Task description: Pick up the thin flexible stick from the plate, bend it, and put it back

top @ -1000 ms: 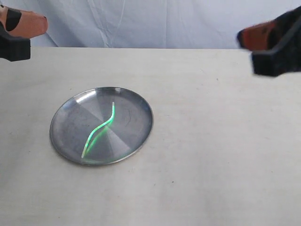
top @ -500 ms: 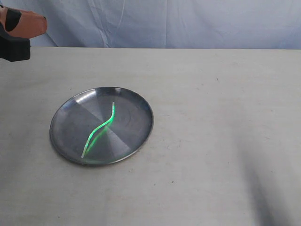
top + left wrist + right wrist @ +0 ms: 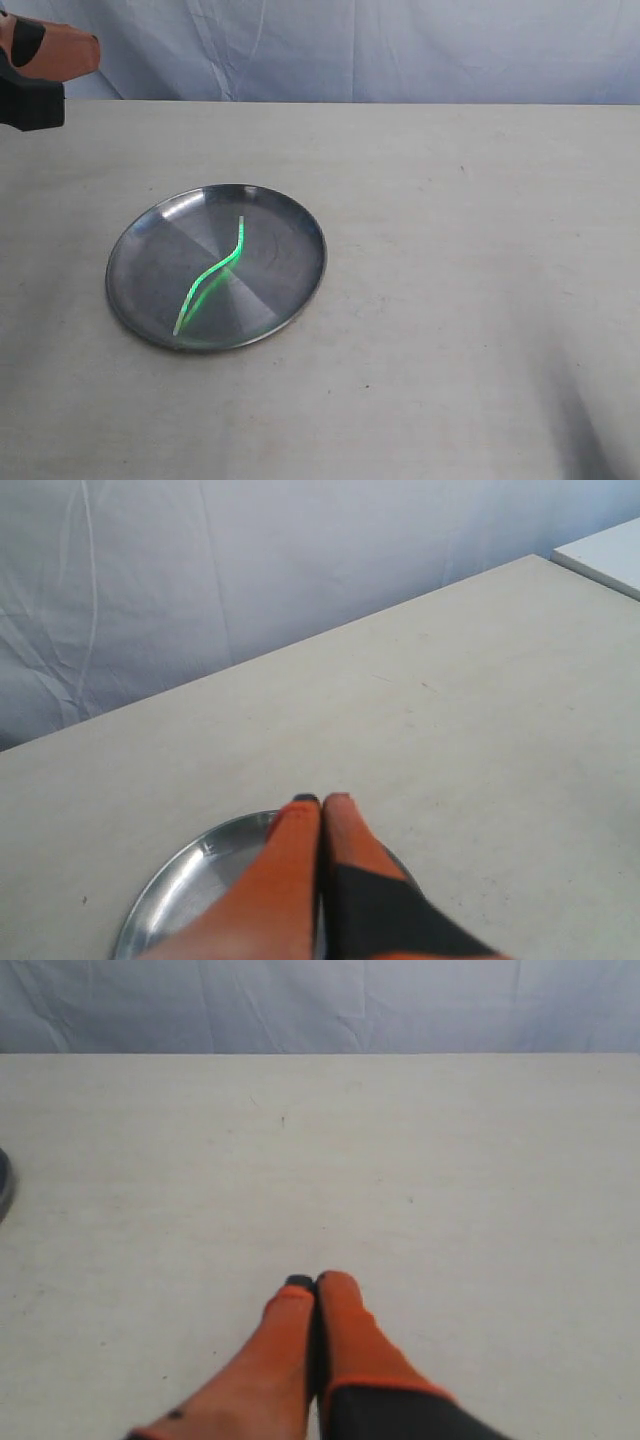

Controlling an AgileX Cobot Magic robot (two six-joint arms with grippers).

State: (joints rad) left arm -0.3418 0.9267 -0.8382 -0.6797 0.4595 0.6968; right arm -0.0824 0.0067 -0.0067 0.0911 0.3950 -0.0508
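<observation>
The thin flexible stick point(image 3: 213, 271) glows lime green and lies kinked in an S-shape across the round silver plate point(image 3: 290, 240) on the left half of the table. My left gripper point(image 3: 60, 50) hangs high at the left, well away from the plate, orange fingers pressed together with nothing between them. The left wrist view shows the same shut left gripper point(image 3: 321, 800) above the plate's rim point(image 3: 165, 885); the stick is hidden there. My right gripper point(image 3: 314, 1281) is shut and empty over bare table, outside the exterior view.
A pale blue cloth backdrop point(image 3: 380, 45) hangs behind the beige table point(image 3: 470, 260). A dark sliver of the plate's edge point(image 3: 4, 1182) shows in the right wrist view. A white surface point(image 3: 610, 555) lies beyond the table's corner in the left wrist view.
The right gripper, at the exterior view's upper right two seconds ago, has withdrawn out of that view. The left gripper, the stick and the plate have not moved.
</observation>
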